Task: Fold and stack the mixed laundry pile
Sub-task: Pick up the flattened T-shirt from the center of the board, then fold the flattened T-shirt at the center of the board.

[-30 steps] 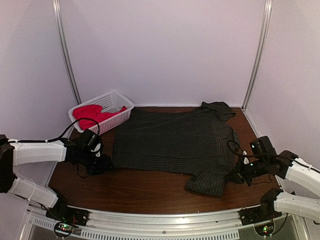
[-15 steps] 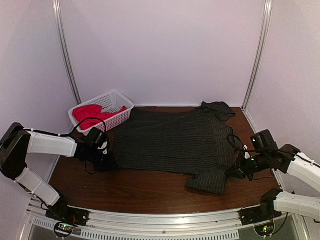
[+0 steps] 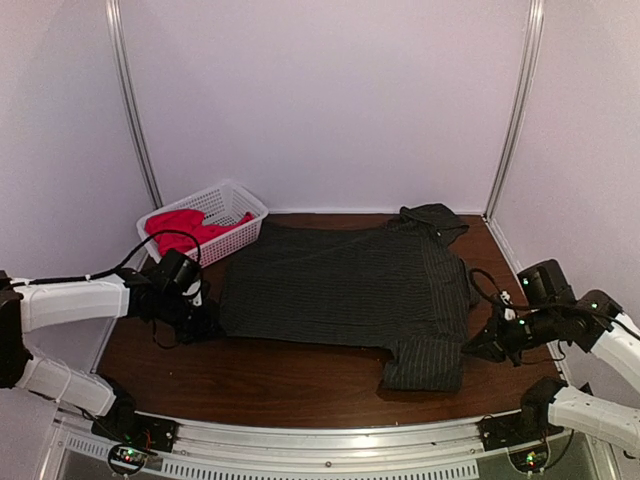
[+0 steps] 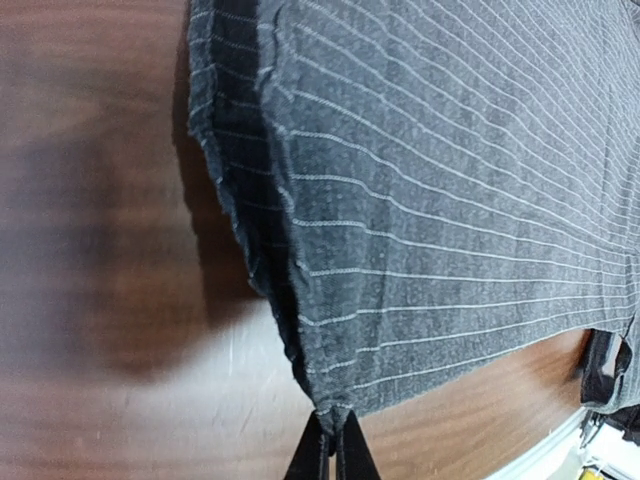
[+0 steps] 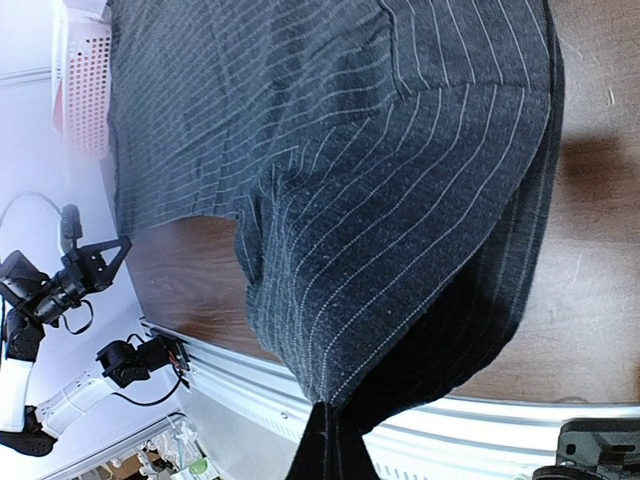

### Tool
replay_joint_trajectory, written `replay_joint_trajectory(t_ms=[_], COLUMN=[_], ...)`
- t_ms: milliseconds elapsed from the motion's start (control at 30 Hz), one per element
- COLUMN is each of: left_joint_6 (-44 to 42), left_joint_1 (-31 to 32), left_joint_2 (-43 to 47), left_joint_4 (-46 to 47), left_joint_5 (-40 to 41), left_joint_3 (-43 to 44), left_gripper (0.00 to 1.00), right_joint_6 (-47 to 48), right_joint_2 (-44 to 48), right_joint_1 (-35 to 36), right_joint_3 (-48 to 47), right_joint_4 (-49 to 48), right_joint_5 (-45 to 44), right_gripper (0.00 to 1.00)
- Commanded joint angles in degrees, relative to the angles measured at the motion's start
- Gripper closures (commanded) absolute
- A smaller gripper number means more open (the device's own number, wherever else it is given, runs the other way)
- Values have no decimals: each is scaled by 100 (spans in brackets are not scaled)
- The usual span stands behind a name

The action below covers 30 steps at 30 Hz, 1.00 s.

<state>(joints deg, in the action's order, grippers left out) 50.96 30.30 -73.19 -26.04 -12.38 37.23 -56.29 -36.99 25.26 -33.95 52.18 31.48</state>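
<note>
The dark pinstriped shirt (image 3: 345, 285) lies spread flat across the middle of the brown table, collar at the right. My left gripper (image 3: 205, 318) is shut on the shirt's near-left hem corner (image 4: 335, 412), which bunches into the fingertips. My right gripper (image 3: 474, 347) is shut on the edge of the near-right sleeve (image 5: 390, 270) and holds that cloth lifted off the table. The red-pink T-shirt (image 3: 183, 228) lies crumpled inside the white basket at the back left.
The white lattice basket (image 3: 240, 205) stands at the back left corner, close behind my left arm. Pale walls with metal posts (image 3: 132, 110) enclose the table on three sides. A metal rail (image 3: 330, 440) runs along the near edge.
My left gripper closed on the shirt's left hem corner. My right gripper pulled the sleeve outward to the right, flattening it; the shirt now lies more stretched.
</note>
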Motion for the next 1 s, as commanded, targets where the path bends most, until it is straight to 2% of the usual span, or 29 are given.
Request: replay_joint_trajectory(t_ms=[0, 133, 267, 467, 667, 967], left_joint_6=[-125, -362, -530, -784, -927, -1023], left_joint_1=[-33, -61, -287, -535, -719, -754], left_joint_2=[174, -138, -612, -1526, -2364, -3078], left_joint_4=[-651, -998, -1252, -1100, -999, -958], left_joint_5=[-147, -15, 97, 48, 57, 250], left_joint_3=[196, 909, 1588, 2482, 3138, 3514], left_gripper=[100, 100, 100, 100, 100, 100], right_joint_6=[-50, 485, 982, 1602, 1604, 1889], right_joint_2=[-29, -845, -1567, -2623, -3516, -4877], right_joint_1=[-29, -183, -876, -1569, -1693, -1846], right_joint_3=[-614, -1298, -1805, -2383, -2933, -3330], right_joint_4=[145, -29, -229, -396, -826, -1411], right_joint_5=[-132, -284, 4, 263, 107, -23], right_gripper=[100, 100, 100, 100, 100, 100])
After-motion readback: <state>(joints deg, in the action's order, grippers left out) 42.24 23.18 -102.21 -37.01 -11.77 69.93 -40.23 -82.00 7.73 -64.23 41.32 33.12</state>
